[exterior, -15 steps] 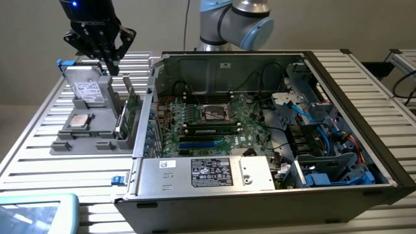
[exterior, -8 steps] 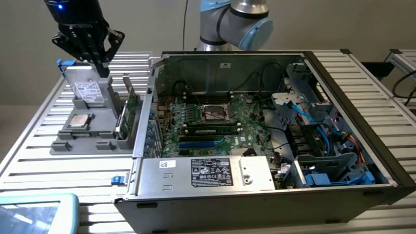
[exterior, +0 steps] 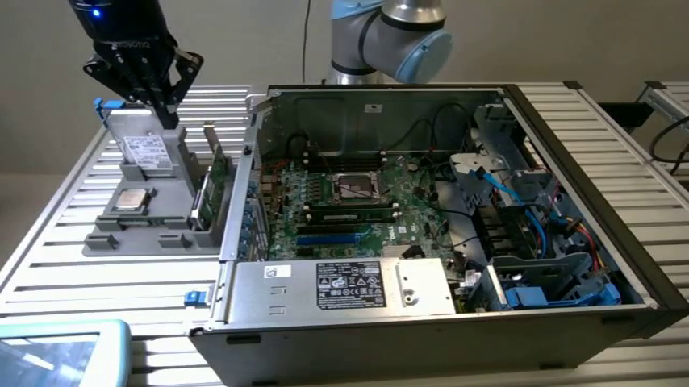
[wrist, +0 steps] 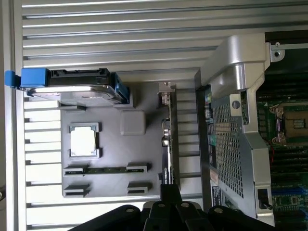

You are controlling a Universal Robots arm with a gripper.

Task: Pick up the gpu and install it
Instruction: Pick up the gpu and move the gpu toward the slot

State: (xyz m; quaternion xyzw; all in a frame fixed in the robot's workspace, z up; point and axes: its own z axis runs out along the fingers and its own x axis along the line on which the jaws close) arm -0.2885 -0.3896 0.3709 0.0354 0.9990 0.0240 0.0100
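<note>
Claw (exterior: 164, 109) hangs pointing down, pressed together and empty, near the upright gpu (exterior: 219, 173).

Black claw (exterior: 160, 109) with jointed fingers (exterior: 181, 74), blue light (exterior: 95, 10) glowing above the claw (small); arm (exterior: 390, 39) silver, pale-blue joint caps.

We're on the claw (exterior: 166, 114) now: black, matt, no shine on it. Just beneath it sits the drive (exterior: 145, 151), silvery metal with a soft sheen, a paper label, blue plastic at its end. Close beside the claw we see the gpu (exterior: 219, 173), a green lacquered board with a bare metal bracket. Both stand in a smooth, matt grey plastic holder (exterior: 161, 235). Farther from the claw, the case (exterior: 356, 294) is dull sheet metal on a ribbed, satin aluminium table (exterior: 64, 266).
</note>
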